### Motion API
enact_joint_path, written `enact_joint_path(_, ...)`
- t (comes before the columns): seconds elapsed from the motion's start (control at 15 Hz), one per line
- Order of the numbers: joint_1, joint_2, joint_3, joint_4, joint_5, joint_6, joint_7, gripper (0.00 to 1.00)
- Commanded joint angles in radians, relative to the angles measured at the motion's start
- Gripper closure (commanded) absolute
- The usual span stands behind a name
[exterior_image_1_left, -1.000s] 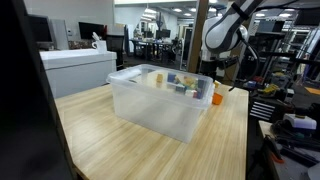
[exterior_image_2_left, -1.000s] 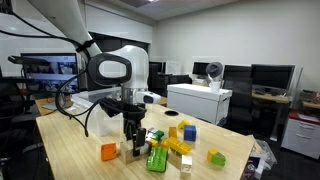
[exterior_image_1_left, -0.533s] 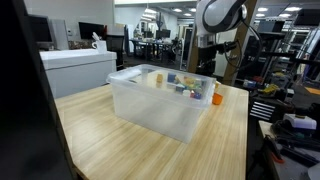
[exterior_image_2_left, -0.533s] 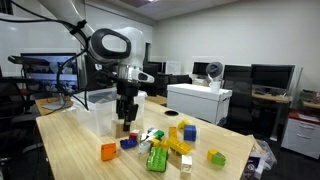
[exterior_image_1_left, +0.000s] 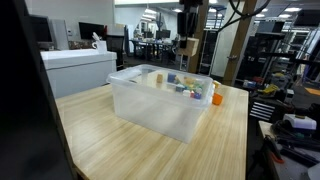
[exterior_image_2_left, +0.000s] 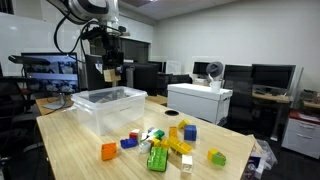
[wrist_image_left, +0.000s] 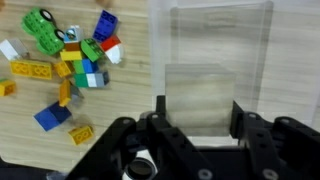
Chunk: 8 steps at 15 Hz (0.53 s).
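Observation:
My gripper (exterior_image_2_left: 111, 78) hangs high above the clear plastic bin (exterior_image_2_left: 84, 97), well over the table. Its fingers are closed on a pale tan block (exterior_image_2_left: 111, 71). In the wrist view the block (wrist_image_left: 200, 95) fills the gap between the two black fingers (wrist_image_left: 199, 112), with the bin (wrist_image_left: 256, 60) right below, apparently empty. In an exterior view the gripper (exterior_image_1_left: 189, 38) is near the top edge, above the far side of the bin (exterior_image_1_left: 130, 76). A pile of coloured toy blocks (exterior_image_2_left: 165, 142) lies on the table beside the bin, and shows in the wrist view (wrist_image_left: 70, 55).
The wooden table (exterior_image_2_left: 70, 150) carries the bin and the blocks; an orange block (exterior_image_2_left: 108, 151) lies apart from the pile. A white cabinet (exterior_image_2_left: 198, 100) stands behind the table. Monitors and desks fill the background. A dark post (exterior_image_1_left: 25, 90) blocks part of an exterior view.
My gripper rose from the block pile with the tan block and swung up and over to above the bin.

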Motion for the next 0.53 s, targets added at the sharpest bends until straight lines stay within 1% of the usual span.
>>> enact_joint_path(0.0,0.053,0.047,0.059,0.031,0.041,0.031,0.019,0.69)
enact_joint_path(0.07,0.060,0.062,0.071,0.036,0.030,0.032,0.033,0.19)
enact_joint_path(0.13,0.056,0.068,0.071,0.026,0.009,0.042,0.050,0.18)
enact_joint_path(0.2,0.046,0.072,0.061,0.015,0.007,0.056,0.058,0.13)
enact_joint_path(0.27,0.033,0.076,0.046,0.005,0.013,0.075,0.056,0.05)
enact_joint_path(0.33,0.021,0.080,0.029,-0.001,0.023,0.090,0.050,0.02)
enact_joint_path(0.47,-0.019,0.068,-0.020,-0.020,0.050,0.141,0.043,0.00)
